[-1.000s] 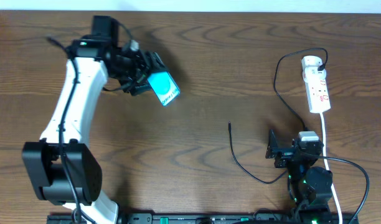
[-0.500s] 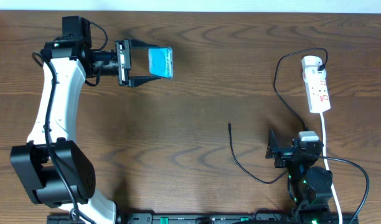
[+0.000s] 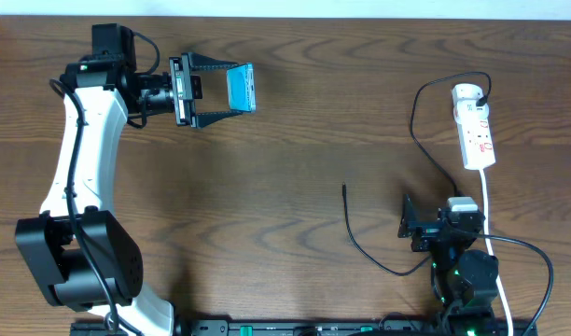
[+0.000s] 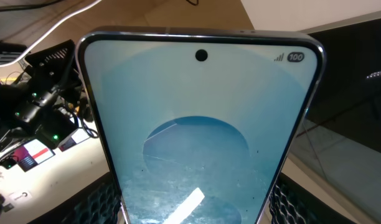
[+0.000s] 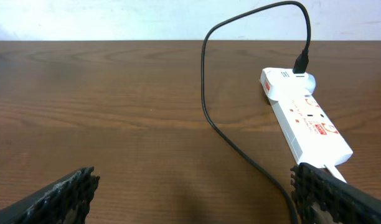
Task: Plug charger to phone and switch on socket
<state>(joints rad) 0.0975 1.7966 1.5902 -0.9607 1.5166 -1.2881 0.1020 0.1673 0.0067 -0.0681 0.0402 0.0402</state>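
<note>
the left jaws are closed on the phone (image 3: 241, 87), one finger on each long side, and its blue-green screen faces the left wrist camera. from above, the phone looks thin because it is turned up on its edge, and it seems to be lifted off the counter (image 3: 295, 140) near the far left side. the right jaws are wide open and hold nothing, and they sit low at the near right side. the charger (image 3: 353, 233) is a thin black cable, and its small tip (image 3: 344, 188) lies flat on the counter a little to the left of the right jaws, well apart from the phone. the other end of the cable is plugged into the round end of the socket (image 3: 477, 131), which lies at the far right. i think a few things could go wrong. the phone is smooth and is only pinched at its sides, so it could slip or twist if the arm moves fast. the tip is tiny, so the right jaws could miss it or push it away. if the cable gets pulled hard, it could drag the socket along. i cannot see the hole on the phone, so the tip could meet the wrong end.
</note>
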